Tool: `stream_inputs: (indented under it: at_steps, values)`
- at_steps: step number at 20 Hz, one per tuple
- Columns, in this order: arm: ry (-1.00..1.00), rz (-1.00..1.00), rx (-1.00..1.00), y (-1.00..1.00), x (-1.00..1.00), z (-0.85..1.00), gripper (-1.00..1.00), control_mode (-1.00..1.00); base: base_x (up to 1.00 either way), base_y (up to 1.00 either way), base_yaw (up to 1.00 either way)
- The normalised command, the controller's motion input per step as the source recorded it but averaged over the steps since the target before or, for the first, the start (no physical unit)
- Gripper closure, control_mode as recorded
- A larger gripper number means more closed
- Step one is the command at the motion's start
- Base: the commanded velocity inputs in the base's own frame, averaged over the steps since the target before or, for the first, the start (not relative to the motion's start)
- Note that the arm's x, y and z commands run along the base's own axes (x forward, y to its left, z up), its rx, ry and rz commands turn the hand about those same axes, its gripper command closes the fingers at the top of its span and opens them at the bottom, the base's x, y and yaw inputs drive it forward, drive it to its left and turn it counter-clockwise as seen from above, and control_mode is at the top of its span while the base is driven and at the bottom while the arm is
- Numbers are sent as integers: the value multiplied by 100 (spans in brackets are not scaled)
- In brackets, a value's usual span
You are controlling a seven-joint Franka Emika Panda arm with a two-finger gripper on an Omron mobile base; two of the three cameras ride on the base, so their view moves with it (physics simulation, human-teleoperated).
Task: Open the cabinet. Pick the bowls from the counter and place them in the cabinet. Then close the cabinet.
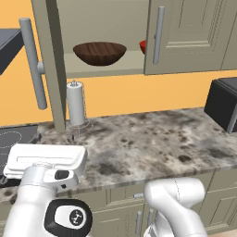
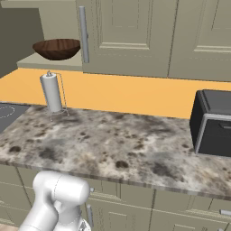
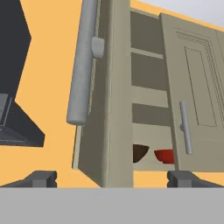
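My tool [image 3: 112, 178], spread wide and empty, faces the open left door's upright handle [image 3: 82, 61], just above-left.

Red bowl [image 1: 142, 46] mostly behind door [image 1: 185, 37].

no readable text, labels or numbers (anywhere)

Brown bowl [image 2: 57, 48] on cabinet [image 2: 131, 36] shelf; paper-towel holder [image 2: 52, 93], black toaster [image 2: 213, 122] on counter [image 2: 122, 144].
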Motion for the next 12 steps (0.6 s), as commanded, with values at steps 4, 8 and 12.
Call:
stream_inputs:
  at_steps: [4,8,12]
  values:
    - [-1,0,-7,42,32,-1,-100,-100,0,0,0]
    - [0,0,-4,25,37,-4,-100,-100,0,0,0]
    - [-4,0,0,0,7,0,-100,-100,0,0,0]
